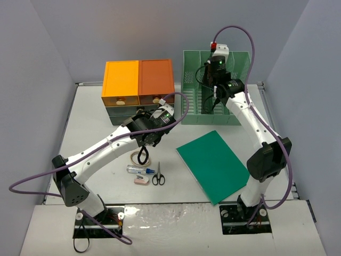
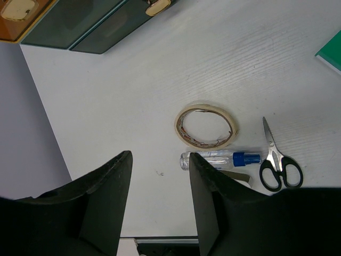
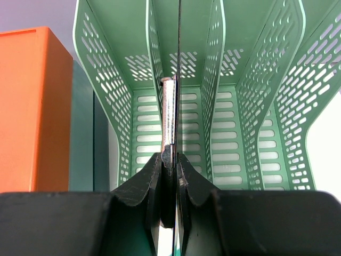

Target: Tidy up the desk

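Observation:
The off-white desk (image 1: 93, 120) carries a ring of tape (image 1: 139, 157), a clear bottle with a blue cap (image 1: 137, 170), black-handled scissors (image 1: 158, 176) and a green folder (image 1: 216, 165). My left gripper (image 1: 143, 156) hangs open high above the tape ring, nothing between its fingers (image 2: 114, 181). In the left wrist view the tape ring (image 2: 206, 126), bottle (image 2: 218, 158) and scissors (image 2: 278, 160) lie beyond the right finger. My right gripper (image 3: 169, 157) is shut on a thin dark board with a silver clip (image 3: 169, 112), held upright and edge-on inside a slot of the green file rack (image 3: 234, 90).
An orange-topped drawer unit (image 1: 138, 80) stands at the back, left of the green rack (image 1: 241, 64). A small beige item (image 1: 141, 181) lies below the bottle. The drawer fronts (image 2: 80, 24) show at the top of the left wrist view. Grey walls flank the desk.

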`<action>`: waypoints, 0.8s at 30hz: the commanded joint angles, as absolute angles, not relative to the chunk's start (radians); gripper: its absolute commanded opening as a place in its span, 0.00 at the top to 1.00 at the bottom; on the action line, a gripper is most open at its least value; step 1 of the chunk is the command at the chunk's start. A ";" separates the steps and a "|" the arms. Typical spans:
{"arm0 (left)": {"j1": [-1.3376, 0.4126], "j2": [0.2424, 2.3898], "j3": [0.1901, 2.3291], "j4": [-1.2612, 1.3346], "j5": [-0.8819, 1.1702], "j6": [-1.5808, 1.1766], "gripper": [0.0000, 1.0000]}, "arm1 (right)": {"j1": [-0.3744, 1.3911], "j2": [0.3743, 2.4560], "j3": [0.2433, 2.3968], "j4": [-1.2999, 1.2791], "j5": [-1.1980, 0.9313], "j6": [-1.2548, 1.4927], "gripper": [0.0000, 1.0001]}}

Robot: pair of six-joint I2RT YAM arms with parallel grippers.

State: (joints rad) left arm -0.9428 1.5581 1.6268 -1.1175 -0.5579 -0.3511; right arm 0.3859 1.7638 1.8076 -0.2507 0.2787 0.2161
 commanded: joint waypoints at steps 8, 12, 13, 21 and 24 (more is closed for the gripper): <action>-0.934 1.537 1.677 -1.115 -0.582 -0.339 0.57 | 0.382 1.821 1.815 -0.186 0.281 0.170 1.00; -0.934 1.536 1.678 -1.121 -0.586 -0.338 0.57 | 0.382 1.858 1.817 -0.154 0.286 0.159 1.00; -0.934 1.536 1.678 -1.122 -0.586 -0.337 0.57 | 0.382 1.861 1.815 -0.145 0.289 0.158 1.00; -0.933 1.532 1.684 -1.134 -0.592 -0.333 0.56 | 0.382 1.925 1.815 -0.094 0.303 0.162 1.00; -0.933 1.528 1.684 -1.143 -0.596 -0.334 0.57 | 0.382 1.934 1.790 -0.052 0.322 0.159 1.00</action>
State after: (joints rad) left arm -0.9401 1.5581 1.6268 -1.1218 -0.5588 -0.3481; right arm 0.3872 1.8814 1.8309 -0.0323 0.2906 0.1669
